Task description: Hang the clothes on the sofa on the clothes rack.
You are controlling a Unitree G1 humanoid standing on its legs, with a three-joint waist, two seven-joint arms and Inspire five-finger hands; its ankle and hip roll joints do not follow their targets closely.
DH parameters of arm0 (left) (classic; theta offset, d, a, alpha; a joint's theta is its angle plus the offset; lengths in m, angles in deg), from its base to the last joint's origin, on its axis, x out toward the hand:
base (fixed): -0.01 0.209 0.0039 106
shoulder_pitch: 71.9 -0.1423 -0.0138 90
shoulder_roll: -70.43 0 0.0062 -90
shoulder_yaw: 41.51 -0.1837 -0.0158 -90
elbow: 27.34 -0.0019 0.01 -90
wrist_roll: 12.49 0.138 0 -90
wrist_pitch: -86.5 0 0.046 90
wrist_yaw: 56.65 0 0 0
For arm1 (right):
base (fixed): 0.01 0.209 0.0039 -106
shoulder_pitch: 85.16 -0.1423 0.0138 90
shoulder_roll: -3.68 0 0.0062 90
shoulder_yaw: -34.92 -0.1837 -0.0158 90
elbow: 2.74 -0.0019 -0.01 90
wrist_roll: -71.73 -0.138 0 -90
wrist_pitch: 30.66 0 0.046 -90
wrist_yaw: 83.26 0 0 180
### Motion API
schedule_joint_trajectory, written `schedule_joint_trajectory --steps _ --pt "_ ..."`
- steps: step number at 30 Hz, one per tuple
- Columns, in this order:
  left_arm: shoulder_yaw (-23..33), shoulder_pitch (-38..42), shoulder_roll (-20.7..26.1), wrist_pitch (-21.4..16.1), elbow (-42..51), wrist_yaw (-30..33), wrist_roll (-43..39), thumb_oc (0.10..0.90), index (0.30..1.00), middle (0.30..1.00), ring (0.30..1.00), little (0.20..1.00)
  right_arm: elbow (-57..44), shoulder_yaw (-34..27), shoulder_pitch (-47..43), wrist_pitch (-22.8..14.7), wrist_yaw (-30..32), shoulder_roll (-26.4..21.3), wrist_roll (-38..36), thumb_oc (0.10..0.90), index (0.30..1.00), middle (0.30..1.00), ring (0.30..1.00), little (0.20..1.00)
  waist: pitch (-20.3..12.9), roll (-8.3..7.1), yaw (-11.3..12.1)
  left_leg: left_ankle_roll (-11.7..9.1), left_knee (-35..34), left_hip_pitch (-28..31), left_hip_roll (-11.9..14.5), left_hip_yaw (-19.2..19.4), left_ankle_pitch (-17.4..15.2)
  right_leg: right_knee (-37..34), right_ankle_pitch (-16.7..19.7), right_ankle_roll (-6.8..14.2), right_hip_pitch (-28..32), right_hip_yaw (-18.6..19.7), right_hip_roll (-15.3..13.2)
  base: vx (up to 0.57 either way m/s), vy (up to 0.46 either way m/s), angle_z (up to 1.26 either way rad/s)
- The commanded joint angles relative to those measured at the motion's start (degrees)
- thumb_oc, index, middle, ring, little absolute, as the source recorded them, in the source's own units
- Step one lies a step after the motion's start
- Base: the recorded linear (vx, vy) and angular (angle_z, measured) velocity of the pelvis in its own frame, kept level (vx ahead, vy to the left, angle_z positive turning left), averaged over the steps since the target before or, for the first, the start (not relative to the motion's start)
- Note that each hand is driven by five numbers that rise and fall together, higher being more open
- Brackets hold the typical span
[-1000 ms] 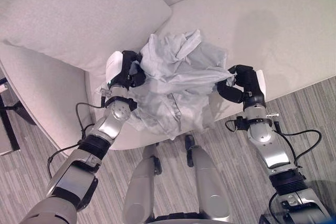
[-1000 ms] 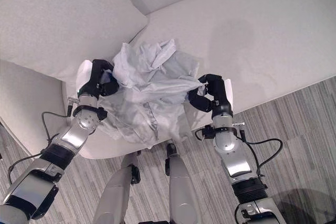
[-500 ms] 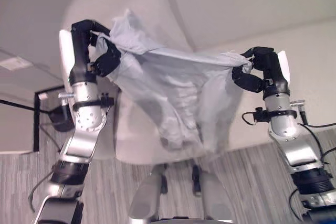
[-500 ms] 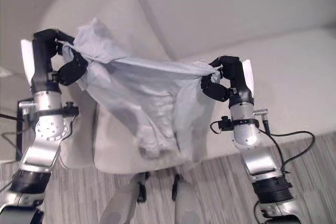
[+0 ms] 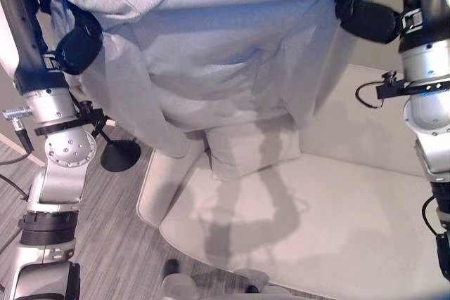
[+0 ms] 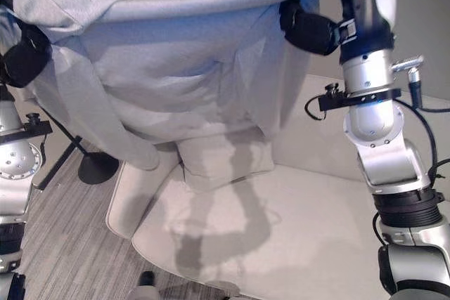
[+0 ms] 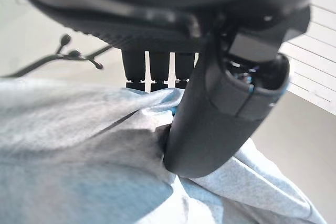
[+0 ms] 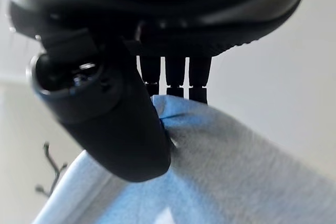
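Pale-blue shirt (image 5: 225, 54), soft, light and limp, hangs spread above the sofa (image 5: 337, 230), its top edge pinched by left hand (image 5: 74, 43) and right hand (image 5: 369, 15).

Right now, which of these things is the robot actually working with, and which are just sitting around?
In use:
- shirt, stretched out in the air
- left hand, pinching one end
- right hand, pinching the other end

Just there:
- rack hooks, past the left hand
- sofa
- cushion
- black stand base on the floor
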Motion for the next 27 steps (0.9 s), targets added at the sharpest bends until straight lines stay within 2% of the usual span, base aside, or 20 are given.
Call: schedule_joint_trajectory --steps 1,2,3,4,5,6,7,9,11,12,14,15,16,17,18,19,21,22,25,27 --pt "3.72 4.47 4.88 -0.76 -0.51 4.45 -1.90 0.400 0.300 0.300 0.300 0.300 4.06 -0.49 -5.87 -0.45 5.42 -1.47 -0.89 0.400 0.300 0.300 0.300 0.300 -5.35 -1.25 -0.12 -0.82 0.54 3.70 -2.08 1.16 -8.37 -8.26 20.62 8.86 -0.45 -1.78 -10.15 -0.08 0.475 0.10" --pt "3.17 5.61 5.48 -0.53 -0.92 4.31 -1.39 0.400 0.300 0.300 0.300 0.300 4.66 -0.15 -7.03 -0.73 5.88 -1.45 -1.37 0.400 0.300 0.300 0.300 0.300 -4.95 -1.26 0.00 -0.15 0.54 3.64 -2.90 1.44 -8.33 -6.43 19.25 8.09 -1.31 -1.38 -10.00 -0.09 0.555 -0.14" --pt "0.22 7.99 6.51 -0.81 -2.55 3.46 -1.99 0.400 0.300 0.300 0.300 0.300 6.95 3.32 -11.40 -1.30 5.60 -2.24 -3.55 0.400 0.300 0.300 0.300 0.300 -3.81 -1.13 -0.06 1.17 0.54 4.02 -4.79 0.16 -7.88 0.84 11.10 4.61 -3.86 4.16 -2.24 -0.05 0.419 0.09" --pt "0.28 8.00 6.49 -0.83 -2.59 3.47 -2.00 0.400 0.300 0.300 0.300 0.300 7.06 3.49 -11.61 -1.34 5.62 -2.27 -3.57 0.400 0.300 0.300 0.300 0.300 -3.80 -1.10 -0.04 1.15 0.54 4.00 -4.79 0.22 -7.89 1.02 11.01 4.59 -4.00 4.25 -2.25 -0.07 0.404 0.37" --pt "-0.66 8.53 6.77 -0.91 -3.55 3.04 -2.83 0.400 0.300 0.300 0.300 0.300 9.07 6.25 -14.82 -2.21 5.38 -3.02 -6.27 0.400 0.300 0.300 0.300 0.300 -3.28 -1.46 0.41 1.83 0.54 3.67 -6.12 -0.62 -7.08 3.89 5.03 2.50 -5.08 4.26 4.77 -0.05 0.170 0.42" --pt "-0.54 8.28 6.89 -0.77 -3.70 2.99 -2.90 0.400 0.300 0.300 0.300 0.300 9.69 6.94 -15.41 -2.40 5.32 -3.01 -6.46 0.400 0.300 0.300 0.300 0.300 -3.16 -1.59 0.31 2.10 0.54 3.56 -6.69 -0.95 -6.76 4.64 4.16 2.15 -5.84 4.95 6.98 -0.04 0.188 0.07" --pt "-0.42 8.35 6.93 -0.51 -4.22 3.24 -3.03 0.400 0.300 0.300 0.300 0.300 10.04 7.55 -16.59 -2.34 4.92 -2.94 -7.23 0.400 0.300 0.300 0.300 0.300 -3.07 -2.55 0.57 2.28 0.54 3.55 -7.82 -1.47 -6.71 3.13 2.64 1.28 -5.13 6.41 9.29 -0.01 0.065 -0.20" --pt "0.67 7.07 5.83 -0.51 -4.76 3.30 -3.13 0.400 0.300 0.300 0.300 0.300 11.72 8.49 -17.83 -2.72 5.33 -1.59 -8.57 0.400 0.300 0.300 0.300 0.300 -3.18 -3.62 1.03 2.41 0.54 3.61 -9.28 -2.36 -6.55 -2.38 2.99 -0.72 -3.33 9.42 11.68 0.04 0.020 0.05" --pt "1.35 6.03 5.10 -0.89 -4.63 3.17 -3.56 0.400 0.300 0.300 0.300 0.300 11.82 8.05 -17.72 -3.22 5.12 -1.01 -9.36 0.400 0.300 0.300 0.300 0.300 -2.98 -3.99 1.59 2.67 1.52 3.69 -9.97 -2.33 -5.88 -6.29 5.63 -0.64 -1.78 9.98 11.35 0.05 0.029 0.28" --pt "0.83 6.03 3.35 -1.36 -4.80 2.82 -4.27 0.400 0.300 0.300 0.300 0.300 12.21 7.69 -16.54 -3.35 5.08 -1.02 -9.28 0.400 0.300 0.300 0.300 0.300 -2.06 -4.20 1.70 2.71 6.25 1.68 -10.84 -1.07 -7.25 -9.73 6.98 -0.33 0.29 8.97 10.49 0.05 0.046 0.39" --pt "0.68 6.11 3.35 -1.40 -4.85 2.83 -4.28 0.400 0.300 0.300 0.300 0.300 12.11 7.46 -16.28 -3.34 5.06 -1.07 -9.28 0.400 0.300 0.300 0.300 0.300 -1.98 -4.23 1.53 2.73 7.32 1.26 -10.89 -1.32 -7.86 -10.31 7.21 -0.30 0.73 8.67 10.50 0.02 0.056 0.43" --pt "0.13 6.38 2.05 -1.43 -4.93 2.35 -4.36 0.400 0.300 0.300 0.300 0.300 11.72 6.62 -14.49 -2.79 4.95 -1.16 -8.80 0.400 0.300 0.300 0.300 0.300 -1.80 -4.13 0.62 2.48 10.89 0.13 -9.85 3.08 -10.13 -12.13 7.45 0.33 1.95 6.69 9.33 -0.01 0.113 0.43" --pt "-0.27 6.65 1.65 -1.49 -4.88 2.22 -4.43 0.400 0.300 0.300 0.300 0.300 11.16 5.98 -13.39 -2.62 4.93 -1.14 -8.53 0.400 0.300 0.300 0.300 0.300 -1.79 -4.16 0.35 2.46 13.16 -0.48 -8.82 5.19 -11.31 -12.77 7.85 0.59 2.32 6.03 8.78 0.03 0.214 0.39" --pt "-0.66 7.42 1.40 -1.63 -4.87 2.49 -4.51 0.400 0.300 0.300 0.300 0.300 10.92 5.35 -12.15 -2.46 5.13 -1.47 -8.19 0.400 0.300 0.300 0.300 0.300 -1.82 -4.42 -0.24 2.30 15.83 -1.01 -5.79 7.72 -12.11 -13.36 8.21 1.10 2.51 5.21 7.17 0.00 0.138 0.42" --pt "-0.80 7.52 1.42 -1.65 -4.93 2.53 -4.51 0.400 0.300 0.300 0.300 0.300 10.82 5.13 -11.92 -2.44 5.14 -1.49 -8.17 0.400 0.300 0.300 0.300 0.300 -1.83 -4.40 -0.17 2.23 16.44 -1.31 -5.64 7.67 -12.46 -13.46 8.24 1.10 2.56 5.18 7.28 0.05 0.256 0.76" --pt "-1.22 8.11 1.26 -1.68 -4.86 2.74 -4.68 0.400 0.300 0.300 0.300 0.300 10.68 4.34 -10.77 -2.42 5.29 -1.78 -8.09 0.400 0.300 0.300 0.300 0.300 -2.19 -4.40 -0.62 1.80 17.02 -1.41 -1.57 7.53 -11.87 -13.87 8.11 1.67 2.61 4.55 5.79 0.05 0.145 0.72" --pt "-1.44 8.20 1.27 -1.69 -4.91 2.76 -4.68 0.400 0.300 0.300 0.300 0.300 10.50 3.96 -10.32 -2.41 5.26 -1.80 -8.06 0.400 0.300 0.300 0.300 0.300 -2.28 -4.37 -0.70 1.61 17.03 -1.48 -1.40 7.25 -11.91 -13.89 8.07 1.59 2.67 4.31 6.00 0.06 0.156 0.45" --pt "-1.96 8.95 1.84 -1.96 -5.06 3.16 -5.06 0.400 0.300 0.300 0.300 0.300 10.24 2.86 -8.83 -2.41 5.50 -1.94 -7.97 0.400 0.300 0.300 0.300 0.300 -3.07 -4.08 -1.26 0.53 14.00 -0.83 3.28 5.62 -9.05 -13.73 7.19 2.16 2.59 3.57 4.70 0.12 0.301 0.31" --pt "-2.73 10.65 3.71 -2.11 -5.29 4.32 -5.11 0.400 0.300 0.300 0.300 0.300 10.38 1.38 -7.42 -2.72 6.38 -2.57 -7.50 0.400 0.300 0.300 0.300 0.300 -4.45 -2.54 -2.05 -2.27 4.28 -0.31 9.13 1.72 -1.59 -13.99 5.69 3.35 2.98 3.56 3.46 0.19 0.423 0.23" --pt "-3.31 11.65 4.24 -2.45 -4.97 4.95 -4.97 0.400 0.300 0.300 0.300 0.300 11.06 0.54 -6.93 -2.71 7.30 -3.66 -6.98 0.400 0.300 0.300 0.300 0.300 -4.68 -1.53 -2.71 -3.96 2.14 -1.81 10.64 2.37 0.62 -14.39 5.65 4.57 4.11 3.12 1.59 0.19 0.500 -0.02"
